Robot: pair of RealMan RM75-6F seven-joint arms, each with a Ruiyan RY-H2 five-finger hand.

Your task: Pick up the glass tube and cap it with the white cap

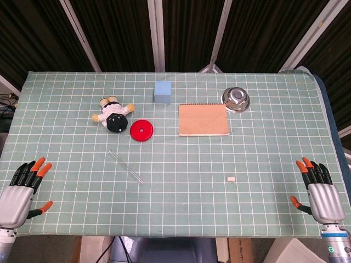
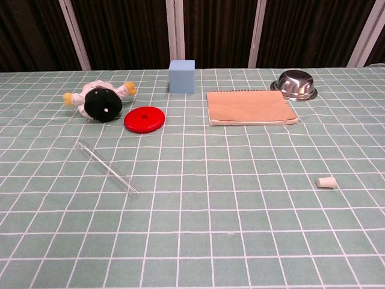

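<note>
Starting configuration for the capping task: both robot hands hover above the near corners of the tabletop (image 1: 66,219) with nothing in them, the left robot hand (image 1: 21,193) and the right robot hand (image 1: 318,193) each with fingers spread apart. The glass tube (image 1: 126,166) lies flat and slanted, ahead of the left robot hand and inward toward the centre, well apart from it; the white cap (image 1: 231,178) lies on its side ahead of the right robot hand and inward, likewise well apart. Beyond the tube, farther from the left robot hand, sit a red disc (image 1: 141,130) and a plush doll (image 1: 112,115); a spiral notebook lies about level with them, and a blue cube (image 1: 163,91) and a steel bowl (image 1: 236,99) stand farther back still. Probable hazards: the tube is thin, nearly transparent and round, so broad fingers pressing from one side may roll it away or fail to get beneath it; too firm a pinch could crack it. The cap is very small and could be nudged aside or dropped, and seating it on the tube mouth demands close alignment between both robot hands. The head view shows both robot hands and the whole layout; the chest view shows neither robot hand, but renders the tube's outline and the cap's tapered form more clearly.
</note>
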